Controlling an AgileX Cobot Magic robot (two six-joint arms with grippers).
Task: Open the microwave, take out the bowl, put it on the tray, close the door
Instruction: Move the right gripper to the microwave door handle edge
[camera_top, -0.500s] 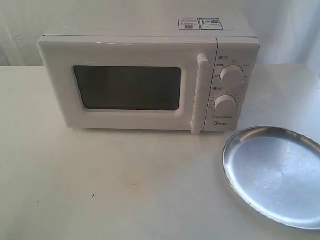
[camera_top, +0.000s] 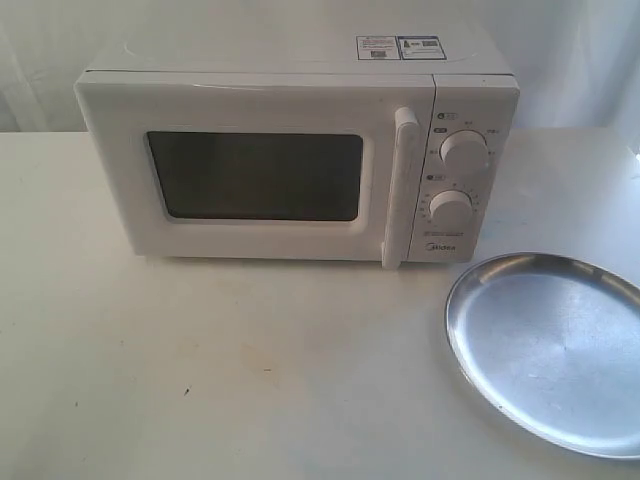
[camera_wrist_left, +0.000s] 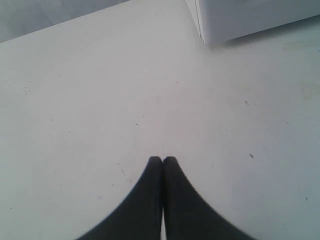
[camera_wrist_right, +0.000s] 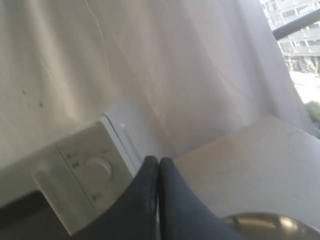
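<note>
Nothing has shifted in the half second since the previous frame: the microwave (camera_top: 300, 150) stands at the back of the white table (camera_top: 200, 380) with its door (camera_top: 250, 175) shut and its bar handle (camera_top: 402, 190) untouched. The tray (camera_top: 555, 350) lies in front of it to the right, near the dials (camera_top: 463, 150) and partly cut off by the frame edge. The tabletop is pale and lightly speckled. A white curtain (camera_top: 570, 60) hangs behind, and the right wrist view shows a window (camera_wrist_right: 300, 45) with buildings outside. Stickers (camera_top: 398, 47) mark the microwave's top. The dark glass hides whether the bowl is inside. The left gripper (camera_wrist_left: 162, 161) hangs over bare table near a corner of the microwave (camera_wrist_left: 240, 20), fingers pressed together on nothing. The right gripper (camera_wrist_right: 158, 161) is likewise clenched and empty, above the tray's rim (camera_wrist_right: 270, 222). Neither arm appears in the exterior view.
</note>
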